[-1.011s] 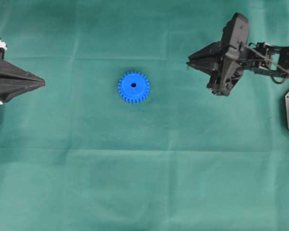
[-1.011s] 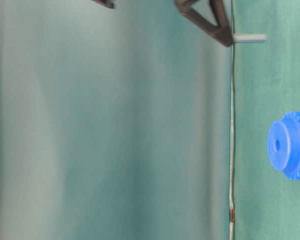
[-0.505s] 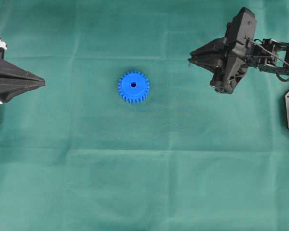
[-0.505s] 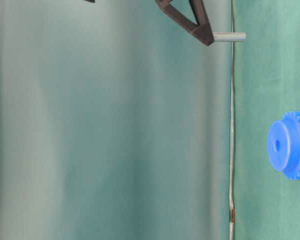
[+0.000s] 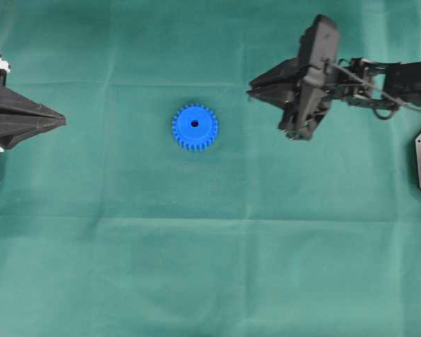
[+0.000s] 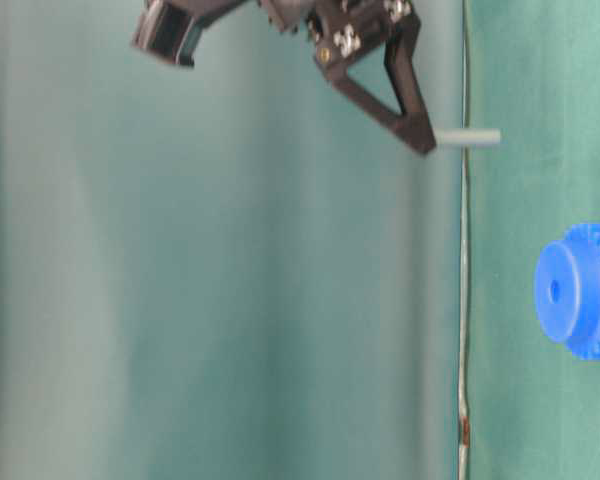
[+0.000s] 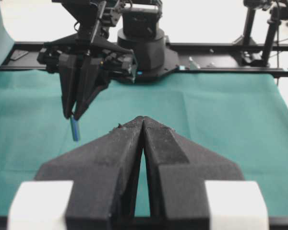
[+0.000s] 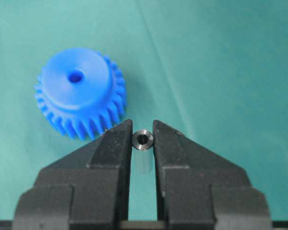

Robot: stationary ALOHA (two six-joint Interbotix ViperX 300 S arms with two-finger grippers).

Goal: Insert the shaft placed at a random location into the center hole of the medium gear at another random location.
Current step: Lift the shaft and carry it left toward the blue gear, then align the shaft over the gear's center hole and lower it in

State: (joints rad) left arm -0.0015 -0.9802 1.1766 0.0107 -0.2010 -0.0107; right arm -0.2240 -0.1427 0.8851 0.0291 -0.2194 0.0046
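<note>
1. Two arms in view; only the right gripper carries anything. Its fingers pinch the shaft near its upper end, leaving the lower length free, presumably for entry.
2. Shaft hangs upright above the green cloth, well apart from the medium gear.
3. Gear lies flat near the cloth's middle, nearer its far edge, center hole facing up and unobstructed.
4. Left gripper sits at the left edge, jaws pressed together, empty, out of the way.

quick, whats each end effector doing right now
Left end effector: closed, holding nothing.
Right end effector: closed on the shaft, above the cloth, beside the medium gear.
</note>
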